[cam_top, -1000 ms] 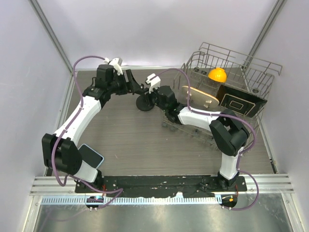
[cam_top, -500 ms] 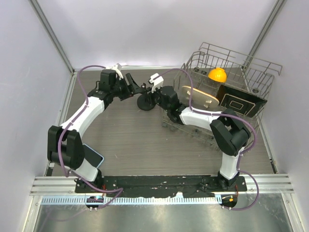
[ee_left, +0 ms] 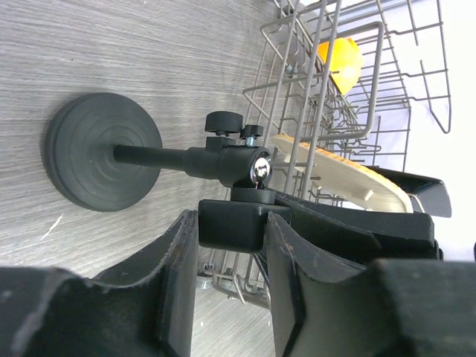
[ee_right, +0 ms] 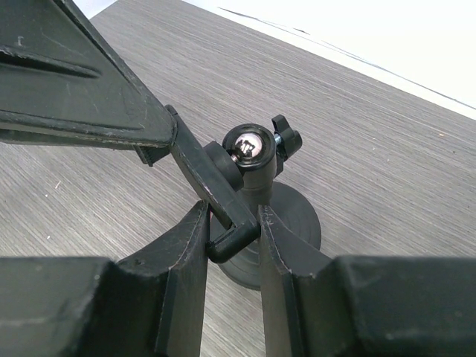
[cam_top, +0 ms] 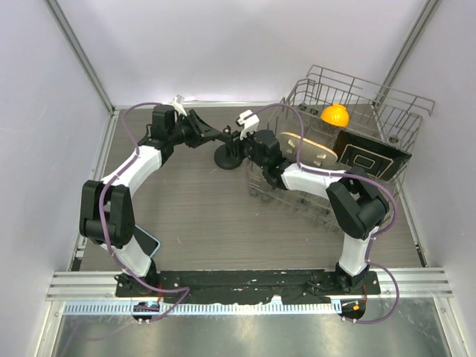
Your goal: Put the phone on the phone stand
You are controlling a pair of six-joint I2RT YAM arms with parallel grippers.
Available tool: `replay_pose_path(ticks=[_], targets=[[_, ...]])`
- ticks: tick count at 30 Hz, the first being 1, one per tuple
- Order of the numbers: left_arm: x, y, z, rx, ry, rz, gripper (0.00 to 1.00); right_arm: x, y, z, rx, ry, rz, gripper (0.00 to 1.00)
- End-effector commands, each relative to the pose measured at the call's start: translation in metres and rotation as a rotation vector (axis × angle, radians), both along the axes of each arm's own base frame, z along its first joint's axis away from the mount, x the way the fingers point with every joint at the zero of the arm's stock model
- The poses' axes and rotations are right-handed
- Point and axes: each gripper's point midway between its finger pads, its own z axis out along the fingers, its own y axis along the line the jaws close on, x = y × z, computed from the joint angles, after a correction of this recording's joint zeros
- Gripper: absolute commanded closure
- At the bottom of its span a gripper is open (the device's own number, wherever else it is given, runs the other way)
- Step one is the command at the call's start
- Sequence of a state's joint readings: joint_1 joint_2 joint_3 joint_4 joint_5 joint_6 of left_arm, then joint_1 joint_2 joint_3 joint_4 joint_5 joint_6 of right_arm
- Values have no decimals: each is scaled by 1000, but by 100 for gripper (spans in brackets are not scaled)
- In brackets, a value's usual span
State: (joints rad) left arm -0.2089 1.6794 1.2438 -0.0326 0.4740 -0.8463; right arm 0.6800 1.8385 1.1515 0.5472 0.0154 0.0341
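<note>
Tabletop [cam_top: 193, 201] is the wood-grain field you work on, and the wire dish rack [cam_top: 357, 93] fills its upper right in the overhead view. Both arms meet at upper centre over the phone stand [cam_top: 225, 158], which stands upright on its disc base just left of the rack.

Your left gripper [ee_left: 229, 256] is narrowed onto the stand's top clamp [ee_left: 232, 222], with a pad pressed on either side of its plate. Your right gripper [ee_right: 232, 249] is likewise narrow, pinching the hooked lower lip of that same clamp. So neither one holds the phone [cam_top: 149, 242].

You will find it lying flat at the lower left of the overhead frame, tucked against the left arm's base link. That link covers most of it, and only a corner with the light blue edge shows. From both grippers it lies down and to the left, well apart, back toward the arm bases.

You cannot read its long axis with so little showing, though the visible edge runs diagonally, down to the right. Your left arm is plainly the nearer one, so treat the fetch as its job while the right steadies the clamp.
</note>
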Motion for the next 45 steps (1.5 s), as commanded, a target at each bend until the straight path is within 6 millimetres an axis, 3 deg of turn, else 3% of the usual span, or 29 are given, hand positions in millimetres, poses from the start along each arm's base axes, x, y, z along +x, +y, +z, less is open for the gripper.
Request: replay_pose_path(ticks=[1,7,13,25,31,35,37,38,39,40,41,42,43,44,45], targets=[[8,4,-7,-18,-16,28,67,-2,-4,66,73,-147,3,99],[1,8,-35,12,26,39,82,-13,-1,87,119,-152,40,99],[1,15,-53,65,54,61,94,-13,-2,86,117,-152,38,99],[4,29,-88,148,127,102,98,-17,0,98,173,-140,46,99],[8,31,-97,144,150,111,99,-20,8,104,211,-126,51,99],[10,40,-92,141,154,136,98,-18,14,100,201,-107,49,99],[8,48,-84,140,157,151,87,-19,18,99,192,-97,50,99],[7,55,-68,132,127,166,79,-18,18,98,186,-95,42,99],[3,60,-59,133,118,177,63,-13,16,100,185,-98,9,99],[-1,65,-51,144,103,181,56,-15,18,98,176,-90,6,99],[-5,77,-23,153,42,218,44,-14,19,96,173,-82,1,99],[-15,83,-18,172,54,229,33,-14,22,99,180,-83,4,99],[-21,88,-8,185,39,238,28,-17,27,99,183,-78,16,99],[-30,101,18,214,-26,274,23,-17,30,96,184,-69,22,99],[-44,107,16,245,10,287,22,-20,35,100,190,-74,34,99]])
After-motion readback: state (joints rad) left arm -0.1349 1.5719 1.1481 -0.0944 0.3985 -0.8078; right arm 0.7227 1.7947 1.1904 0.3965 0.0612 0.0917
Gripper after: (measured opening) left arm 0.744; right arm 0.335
